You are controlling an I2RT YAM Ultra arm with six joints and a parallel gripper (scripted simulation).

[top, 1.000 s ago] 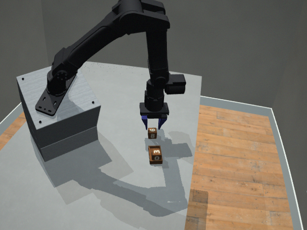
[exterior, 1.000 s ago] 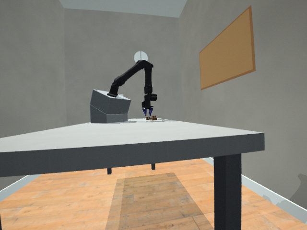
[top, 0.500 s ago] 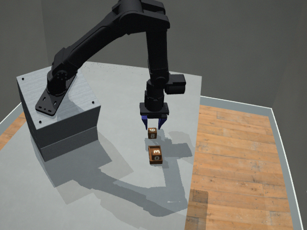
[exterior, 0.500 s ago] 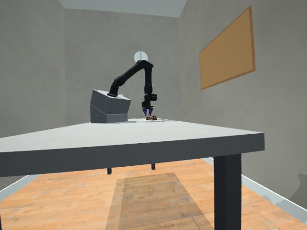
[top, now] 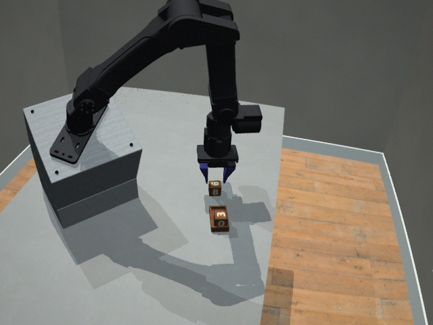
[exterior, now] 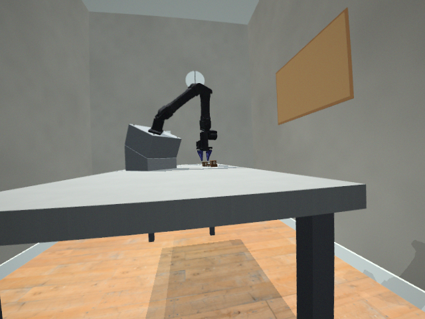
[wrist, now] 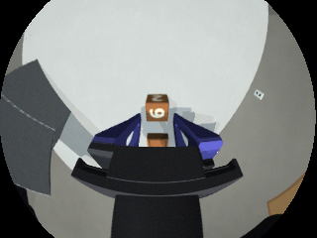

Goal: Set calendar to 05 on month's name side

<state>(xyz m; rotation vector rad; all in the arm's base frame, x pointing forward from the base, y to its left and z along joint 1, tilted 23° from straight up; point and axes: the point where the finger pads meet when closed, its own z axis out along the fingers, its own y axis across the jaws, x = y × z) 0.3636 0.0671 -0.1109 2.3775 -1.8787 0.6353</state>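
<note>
Calendar tray point(top: 219, 229) point(exterior: 214, 166) on table point(top: 164, 126) point(exterior: 192, 185) point(wrist: 149, 55), apart from the pedestal point(top: 101, 171) point(exterior: 151, 147) point(wrist: 32, 114). Arm point(top: 222, 70) point(exterior: 204, 106) bent over from pedestal, forearm down, gripper point(top: 215, 181) point(exterior: 204, 160) point(wrist: 157, 117) pointing down. Jaws part-way apart, nothing clamped.

Room: bare tabletop on both sides of loose cube point(top: 214, 189) point(exterior: 204, 163) point(wrist: 157, 108); narrow gap between it and tray in top view. Right table edge well off to the side. Tray has an open strip left of the tray cube point(top: 220, 217) point(exterior: 213, 162), as top view shows it.

Loose cube outside tray, just below fingertips, roughly centered; 6 or 9 sideways on top, 8 facing top camera. Tray cube: 3 on top, 0 facing that camera. Month name too small to read. Wrist view: another brown piece, mostly hidden by gripper body, can't tell which.

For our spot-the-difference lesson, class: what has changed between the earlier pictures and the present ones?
Nothing visibly. The pincer is open above the loose cube, holding nothing. The other cube stays in the tray, and the arm keeps its pose.
</note>
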